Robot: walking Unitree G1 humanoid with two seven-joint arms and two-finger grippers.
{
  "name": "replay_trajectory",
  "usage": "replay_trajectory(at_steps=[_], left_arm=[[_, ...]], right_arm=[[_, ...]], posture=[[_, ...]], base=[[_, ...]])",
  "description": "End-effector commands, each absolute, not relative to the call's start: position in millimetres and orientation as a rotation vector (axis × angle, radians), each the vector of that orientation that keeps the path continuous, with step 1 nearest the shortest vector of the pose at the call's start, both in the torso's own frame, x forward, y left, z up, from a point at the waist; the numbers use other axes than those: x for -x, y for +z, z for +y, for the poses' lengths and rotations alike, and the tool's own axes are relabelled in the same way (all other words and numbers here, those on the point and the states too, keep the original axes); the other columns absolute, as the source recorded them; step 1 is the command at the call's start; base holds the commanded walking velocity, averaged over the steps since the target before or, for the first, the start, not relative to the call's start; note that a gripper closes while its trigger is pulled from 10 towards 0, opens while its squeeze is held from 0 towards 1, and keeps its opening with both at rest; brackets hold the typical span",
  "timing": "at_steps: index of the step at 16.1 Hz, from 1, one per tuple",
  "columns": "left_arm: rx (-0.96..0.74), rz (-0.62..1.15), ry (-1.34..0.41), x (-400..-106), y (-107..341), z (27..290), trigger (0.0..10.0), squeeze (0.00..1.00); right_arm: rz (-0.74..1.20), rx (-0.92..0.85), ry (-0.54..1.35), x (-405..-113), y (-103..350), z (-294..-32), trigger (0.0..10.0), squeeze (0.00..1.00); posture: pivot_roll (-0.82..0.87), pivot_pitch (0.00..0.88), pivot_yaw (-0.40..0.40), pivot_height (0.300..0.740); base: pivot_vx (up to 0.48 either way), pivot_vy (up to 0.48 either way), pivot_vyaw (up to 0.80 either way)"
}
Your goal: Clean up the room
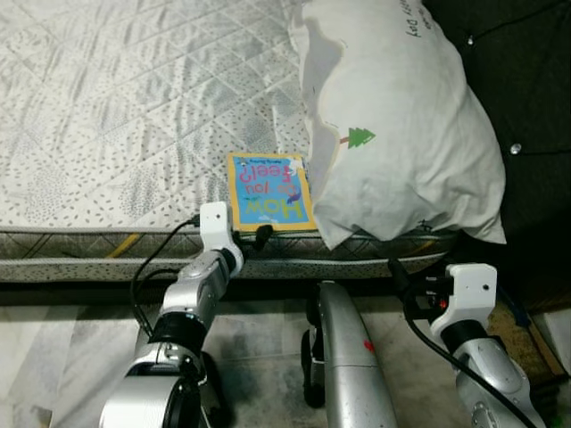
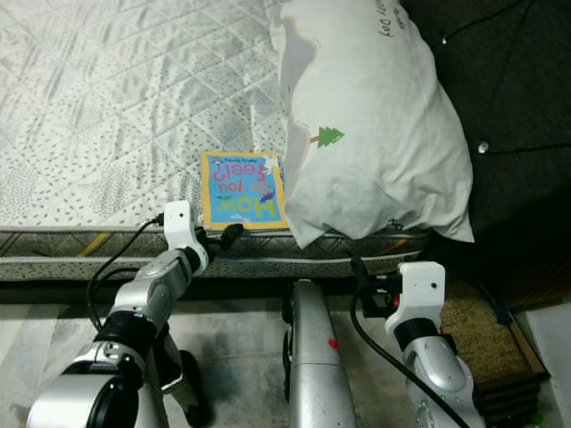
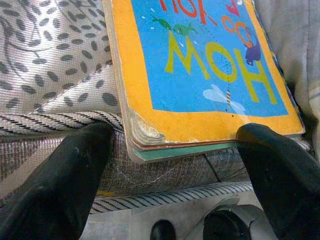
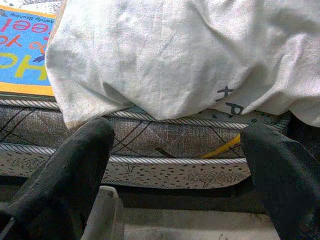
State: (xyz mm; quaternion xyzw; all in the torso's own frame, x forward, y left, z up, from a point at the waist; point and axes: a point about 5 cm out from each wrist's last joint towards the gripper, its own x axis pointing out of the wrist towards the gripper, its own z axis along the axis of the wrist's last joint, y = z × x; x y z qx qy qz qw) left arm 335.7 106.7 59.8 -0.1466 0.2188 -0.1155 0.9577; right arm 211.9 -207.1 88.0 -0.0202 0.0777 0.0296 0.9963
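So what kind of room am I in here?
Most likely a bedroom: a bare quilted mattress, a white pillow and a children's book at the mattress edge, with the left gripper open before it.

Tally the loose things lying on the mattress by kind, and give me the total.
Books: 1, the book with an orange border at the mattress edge, right ahead of the open left gripper.
Pillows: 1, the white pillow beside the book, its edge against it, above the open right gripper.
Total: 2
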Motion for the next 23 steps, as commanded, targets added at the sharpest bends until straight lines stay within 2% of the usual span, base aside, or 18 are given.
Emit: replay_trajectory(at_steps=[1,4,6,7,14,23], left_arm=[[0.274,0.45,-0.254,-333,58,106,10.0,0.0],[0.225,0.486,-0.368,-321,48,88,10.0,0.0],[0.22,0.517,-0.349,-315,42,82,10.0,0.0],[0.246,0.536,-0.262,-314,38,87,10.0,0.0],[0.419,0.559,-0.062,-317,39,100,10.0,0.0],[0.393,0.461,0.075,-339,59,135,10.0,0.0]], right_arm=[[0.177,0.054,0.047,-208,84,-212,10.0,0.0],[0.178,0.054,0.05,-209,84,-212,10.0,0.0],[0.179,0.054,0.052,-209,84,-212,10.0,0.0],[0.18,0.053,0.051,-209,83,-212,10.0,0.0],[0.188,0.048,0.056,-208,82,-212,10.0,0.0],[0.192,0.048,0.051,-207,81,-213,10.0,0.0]], posture=[[-0.19,0.228,-0.083,0.552],[-0.18,0.23,-0.085,0.552],[-0.18,0.229,-0.085,0.552],[-0.19,0.229,-0.083,0.552],[-0.18,0.232,-0.085,0.552],[-0.19,0.234,-0.085,0.552]], base=[[0.0,0.0,0.0],[0.0,0.0,0.0],[0.0,0.0,0.0],[0.0,0.0,0.0],[0.0,0.0,0.0],[0.0,0.0,0.0]])
